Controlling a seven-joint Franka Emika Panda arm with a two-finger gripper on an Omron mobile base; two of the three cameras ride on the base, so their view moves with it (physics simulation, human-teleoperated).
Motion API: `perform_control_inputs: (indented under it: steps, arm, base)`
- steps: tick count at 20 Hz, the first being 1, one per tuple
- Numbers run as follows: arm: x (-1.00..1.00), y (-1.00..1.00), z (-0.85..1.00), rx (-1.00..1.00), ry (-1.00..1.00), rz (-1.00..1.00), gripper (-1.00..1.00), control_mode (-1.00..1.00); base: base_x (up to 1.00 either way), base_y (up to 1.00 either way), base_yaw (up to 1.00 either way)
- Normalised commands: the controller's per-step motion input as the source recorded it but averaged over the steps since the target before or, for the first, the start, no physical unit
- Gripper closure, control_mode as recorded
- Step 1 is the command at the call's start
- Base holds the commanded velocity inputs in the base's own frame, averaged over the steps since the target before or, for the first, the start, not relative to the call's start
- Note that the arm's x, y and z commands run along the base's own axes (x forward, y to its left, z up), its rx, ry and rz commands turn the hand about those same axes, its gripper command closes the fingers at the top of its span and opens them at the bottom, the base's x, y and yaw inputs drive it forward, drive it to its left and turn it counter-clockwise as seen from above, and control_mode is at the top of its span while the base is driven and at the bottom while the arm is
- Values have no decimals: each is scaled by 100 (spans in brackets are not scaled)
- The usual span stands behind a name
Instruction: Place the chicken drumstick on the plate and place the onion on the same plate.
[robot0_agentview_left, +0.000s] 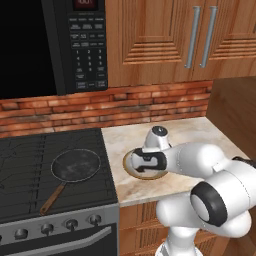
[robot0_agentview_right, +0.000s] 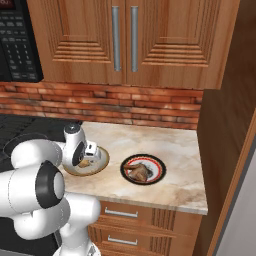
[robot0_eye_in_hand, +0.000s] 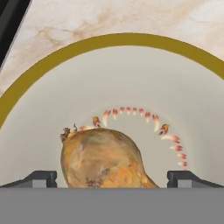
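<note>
Onion between open gripper fingertips, in bowl.

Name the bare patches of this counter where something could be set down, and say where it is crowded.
Free: the counter between the plate and the brick wall, and right of the plate toward the wooden side panel. Crowded: the left end by the stove, where the open tool hangs over the onion in the bowl. The plate already carries the drumstick.
</note>
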Motion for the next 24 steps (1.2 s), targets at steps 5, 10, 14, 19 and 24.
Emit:
perform_control_inputs:
  steps: [5,10,14,19,24]
  arm:
    - [0,0,-10,-4,0,0,-100,-100]
    - [0,0,-3,0,0,0,100,-100]
    - [0,0,0,0,0,0,100,-100]
    - [-6,-3,47,1,-16,0,100,-100]
    - [-8,-5,95,0,-15,0,100,-100]
  base:
    - [0,0,0]
    - [0,0,0]
    - [0,0,0]
    - [0,0,0]
    - [0,0,0]
